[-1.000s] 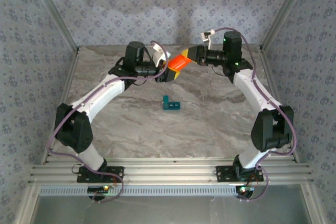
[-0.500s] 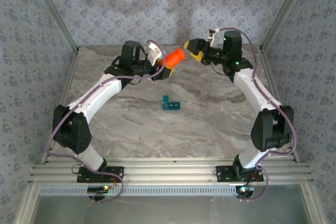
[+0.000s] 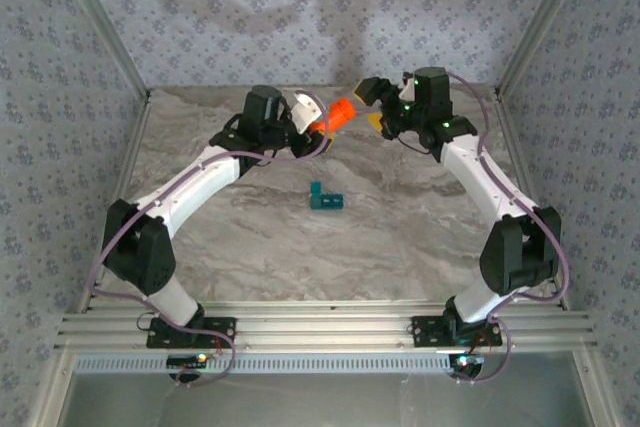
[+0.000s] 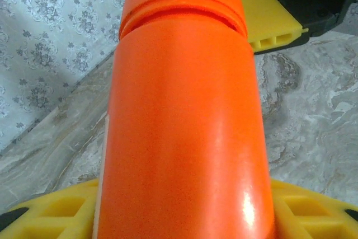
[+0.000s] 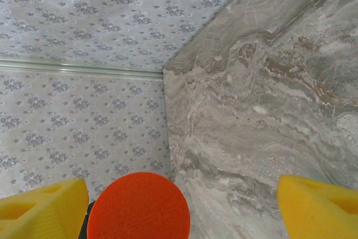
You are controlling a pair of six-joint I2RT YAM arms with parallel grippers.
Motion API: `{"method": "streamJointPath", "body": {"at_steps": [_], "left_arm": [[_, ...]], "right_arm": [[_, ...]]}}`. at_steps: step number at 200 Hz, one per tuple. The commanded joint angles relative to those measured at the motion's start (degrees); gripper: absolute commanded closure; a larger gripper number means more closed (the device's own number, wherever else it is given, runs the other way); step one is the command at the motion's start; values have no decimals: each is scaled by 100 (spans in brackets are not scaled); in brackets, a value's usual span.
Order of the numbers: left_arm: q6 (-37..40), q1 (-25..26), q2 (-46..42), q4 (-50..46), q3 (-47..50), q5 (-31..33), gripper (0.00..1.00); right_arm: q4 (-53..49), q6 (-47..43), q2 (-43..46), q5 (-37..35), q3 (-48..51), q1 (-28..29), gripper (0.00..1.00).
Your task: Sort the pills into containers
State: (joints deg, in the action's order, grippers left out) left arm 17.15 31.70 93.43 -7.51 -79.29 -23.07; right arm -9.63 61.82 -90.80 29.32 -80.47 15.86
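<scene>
The right fingers have just spread off the cap, so the orange bottle, pinched by the left fingers, remains closed.

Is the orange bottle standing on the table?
No, the bottle is gripped by the left tool and held tilted in the air above the table.

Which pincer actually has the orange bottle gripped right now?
The left pincer: its yellow fingers clamp the orange bottle by its body. The right pincer stands open, fingers spread either side of the cap.
</scene>
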Motion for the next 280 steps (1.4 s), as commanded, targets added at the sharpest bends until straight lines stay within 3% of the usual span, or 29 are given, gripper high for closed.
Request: {"method": "streamJointPath", "body": {"at_steps": [1, 83, 161, 214, 262, 273, 280], "left_arm": [[166, 56, -41, 65, -43, 31, 100], [184, 130, 18, -5, -100, -40, 100], [177, 169, 68, 4, -149, -10, 100], [88, 162, 71, 39, -190, -13, 100], [-501, -44, 9, 211, -280, -800, 100], [-620, -75, -8, 233, -301, -934, 100], [-633, -70, -21, 224, -302, -945, 100]], "right_arm": [[-48, 216, -77, -133, -176, 115, 11], [53, 294, -323, -72, -445, 346, 15], [128, 355, -396, 106, -540, 423, 46], [165, 234, -383, 267, -450, 429, 60], [451, -457, -399, 641, -356, 169, 61], [304, -668, -374, 648, -397, 97, 55], [320, -712, -347, 670, -384, 35, 46]]}}
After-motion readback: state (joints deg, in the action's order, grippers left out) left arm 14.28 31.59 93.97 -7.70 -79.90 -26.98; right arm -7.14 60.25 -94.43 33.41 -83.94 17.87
